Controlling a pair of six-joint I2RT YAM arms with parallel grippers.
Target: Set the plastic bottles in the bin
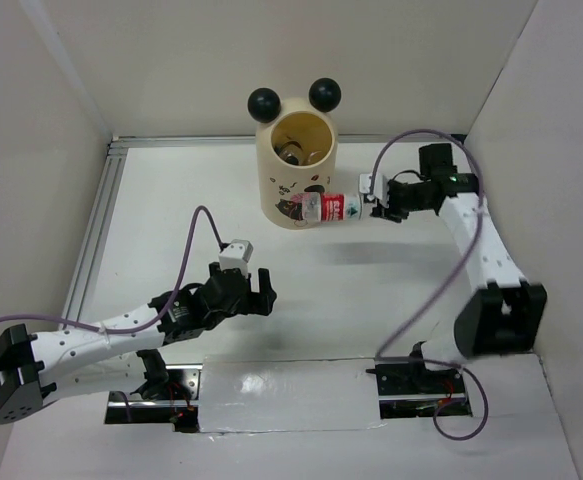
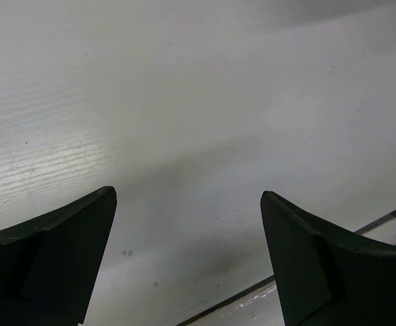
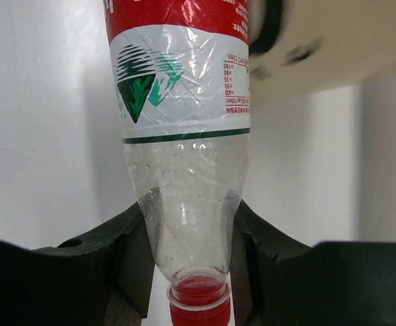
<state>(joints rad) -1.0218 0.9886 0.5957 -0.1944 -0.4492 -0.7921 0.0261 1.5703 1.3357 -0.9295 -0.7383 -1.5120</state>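
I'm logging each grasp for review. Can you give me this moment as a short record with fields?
bin: upright, far centre of the table
bottle: red-white label, held above the table beside the bin, cap toward the right arm
right fingers: closed on the bottle's neck end
left fingers: open, empty, over the table
inside bin: something dark, unclear

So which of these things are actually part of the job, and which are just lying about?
Part of the job: red-white bottle, right gripper clamping its neck, bin, bottle already inside it.
Just there: purple cables, metal rail, open left gripper holding nothing.
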